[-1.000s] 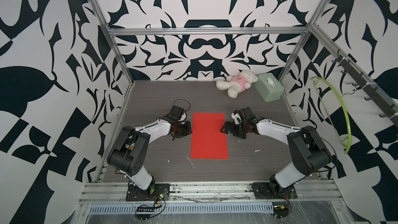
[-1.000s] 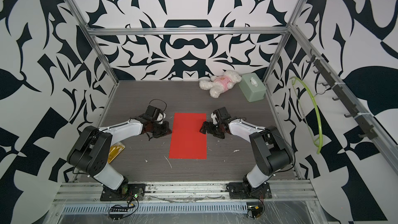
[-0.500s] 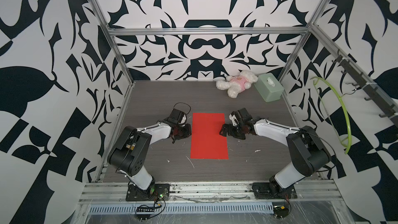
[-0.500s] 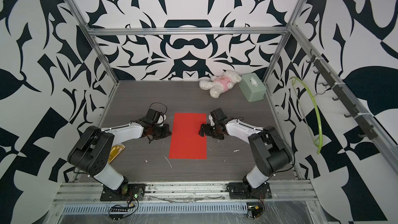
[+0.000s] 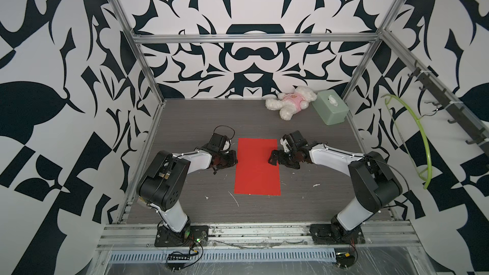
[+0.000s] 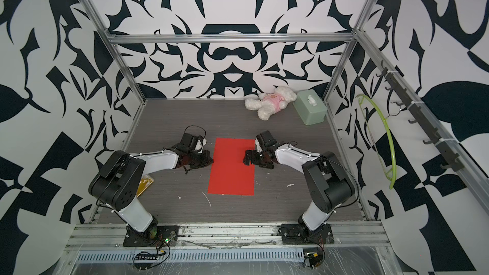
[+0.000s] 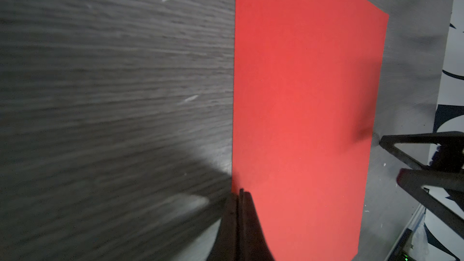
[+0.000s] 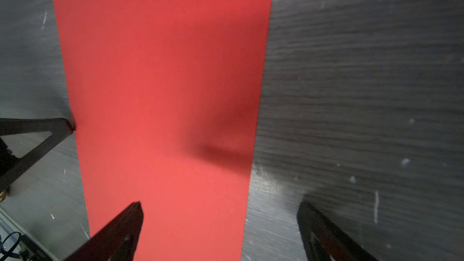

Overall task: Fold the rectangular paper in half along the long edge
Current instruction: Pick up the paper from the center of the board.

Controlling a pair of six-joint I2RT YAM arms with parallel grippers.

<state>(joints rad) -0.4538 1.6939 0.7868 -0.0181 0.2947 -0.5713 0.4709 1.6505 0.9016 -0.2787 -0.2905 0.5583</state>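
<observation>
Rectangular paper (image 5: 257, 166): bright red, plain, unfolded, flat on table centre, long edges running front to back.

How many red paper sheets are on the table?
1. The red paper sheet lies flat mid-table between the left gripper and right gripper; another beneath it would be hidden.

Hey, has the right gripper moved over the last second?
Yes. The right gripper has slid slightly toward the robot's left, reaching farther in over the red paper, whose back end has shifted slightly to the right.
</observation>
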